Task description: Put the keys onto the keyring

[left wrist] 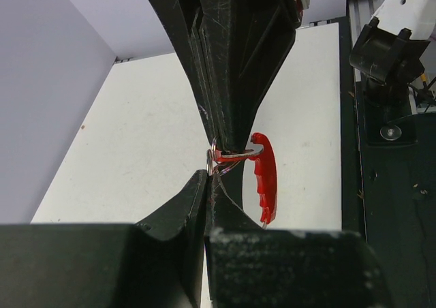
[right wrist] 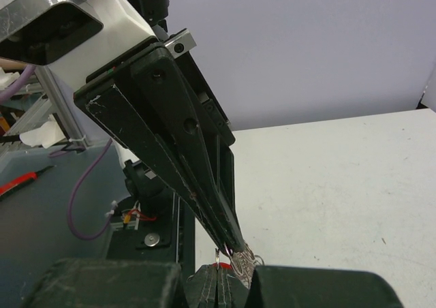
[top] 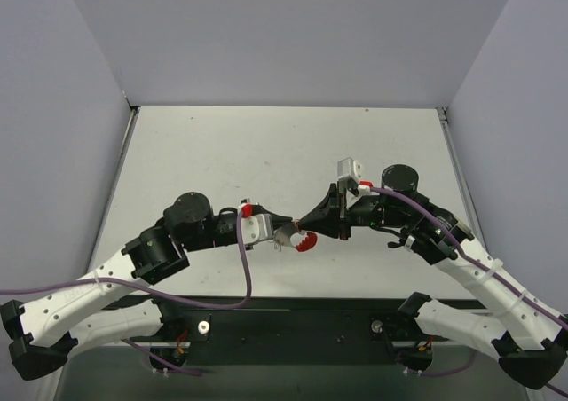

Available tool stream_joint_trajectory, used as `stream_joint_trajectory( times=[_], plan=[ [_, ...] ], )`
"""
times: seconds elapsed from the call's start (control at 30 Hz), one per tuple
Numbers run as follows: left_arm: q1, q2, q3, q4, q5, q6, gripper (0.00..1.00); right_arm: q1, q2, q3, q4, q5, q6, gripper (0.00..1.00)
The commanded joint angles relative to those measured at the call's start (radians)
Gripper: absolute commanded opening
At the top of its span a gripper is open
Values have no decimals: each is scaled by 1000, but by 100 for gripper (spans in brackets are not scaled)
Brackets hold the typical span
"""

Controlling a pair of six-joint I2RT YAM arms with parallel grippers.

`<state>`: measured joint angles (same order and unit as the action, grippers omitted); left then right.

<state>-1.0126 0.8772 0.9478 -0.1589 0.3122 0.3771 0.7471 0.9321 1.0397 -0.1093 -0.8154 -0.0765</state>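
Left wrist view puts my left pincer [left wrist: 208, 180] at the bottom of the frame. Its two dark fingers are drawn almost fully together with only a hairline slit between them, and I judge them nipped on the thin silver loop of the keyring [left wrist: 265, 178], which sits right at their tips. Pointing straight at those tips from the far side is my right pincer [left wrist: 222, 143], fully closed and nose to nose with the left, so that the two points touch or all but touch at the loop. Just to the right of that meeting point the keyring's curved red band hangs in the air, clear of the white table [left wrist: 136, 131] beneath it and joined to the pinch by a short silver link. Held aloft like this, I reckon, the loop can be worked from both sides. From the right wrist I see a fleck of red and some silver chain at my right fingertips, but I cannot tell whether that red is the head of the key or part of the band. The key itself I cannot pick out in any view, so it is either buried in the pinch or too small to see. Both arms reach inward, well out from their bases, which brings both wrist cameras onto the joint.
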Motion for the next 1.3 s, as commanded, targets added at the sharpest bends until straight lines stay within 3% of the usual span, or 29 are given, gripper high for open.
stream_joint_trajectory(
  times=[0.0, 0.6, 1.27],
  plan=[
    [-4, -56, -10, 87, 65, 3, 0, 5, -3, 8, 59, 12, -8, 0],
    [-4, -58, -7, 38, 113, 2, 0, 5, 5, 17, 59, 12, -6, 0],
    [-4, -158, -73, 114, 157, -23, 0, -8, 27, 11, 65, 2, 1, 0]
  ],
)
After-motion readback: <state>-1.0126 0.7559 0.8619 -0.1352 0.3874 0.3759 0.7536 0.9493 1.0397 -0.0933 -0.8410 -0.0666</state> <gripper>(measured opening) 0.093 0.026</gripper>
